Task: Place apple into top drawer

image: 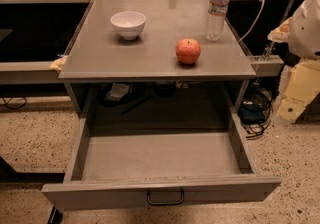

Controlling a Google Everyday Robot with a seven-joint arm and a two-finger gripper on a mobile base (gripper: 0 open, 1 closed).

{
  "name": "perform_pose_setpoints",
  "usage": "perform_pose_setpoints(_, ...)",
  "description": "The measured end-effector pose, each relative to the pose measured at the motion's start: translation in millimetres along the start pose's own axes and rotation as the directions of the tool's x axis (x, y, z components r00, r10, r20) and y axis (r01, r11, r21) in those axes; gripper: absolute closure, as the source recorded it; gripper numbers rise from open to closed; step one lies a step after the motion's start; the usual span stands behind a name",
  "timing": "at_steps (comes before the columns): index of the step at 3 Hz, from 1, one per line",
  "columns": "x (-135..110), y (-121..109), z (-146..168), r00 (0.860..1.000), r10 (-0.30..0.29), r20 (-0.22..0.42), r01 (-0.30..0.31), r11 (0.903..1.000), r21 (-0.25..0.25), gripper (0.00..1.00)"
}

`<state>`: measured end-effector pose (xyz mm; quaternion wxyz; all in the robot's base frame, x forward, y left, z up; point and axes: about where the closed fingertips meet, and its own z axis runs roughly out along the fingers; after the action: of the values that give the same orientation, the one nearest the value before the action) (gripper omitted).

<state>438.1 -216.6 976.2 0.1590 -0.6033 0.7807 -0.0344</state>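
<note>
Round red apple (188, 51) on tabletop (150, 55), shallow metal top drawer (100, 195) open, gripper (300, 88) right, state unclear

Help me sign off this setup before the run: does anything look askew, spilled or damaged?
Nothing stands out. The apple, white bowl and water bottle stand upright on the counter; the top drawer is pulled out straight. The pincer is in view with the arm at right.
</note>
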Motion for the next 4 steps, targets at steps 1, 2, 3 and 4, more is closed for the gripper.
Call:
perform_pose_setpoints(1,0,0,0,1.000,0.000,0.000,0.000,1.0000,0.000,0.00)
perform_pose_setpoints(2,-2,-11,4,1.000,0.006,0.024,-0.007,0.9999,0.015,0.00)
perform_pose_setpoints(3,-13,-42,24,0.998,-0.001,0.070,-0.001,0.9998,0.022,0.00)
perform_pose_setpoints(4,-29,-77,51,0.992,-0.010,0.129,0.009,0.9999,0.009,0.00)
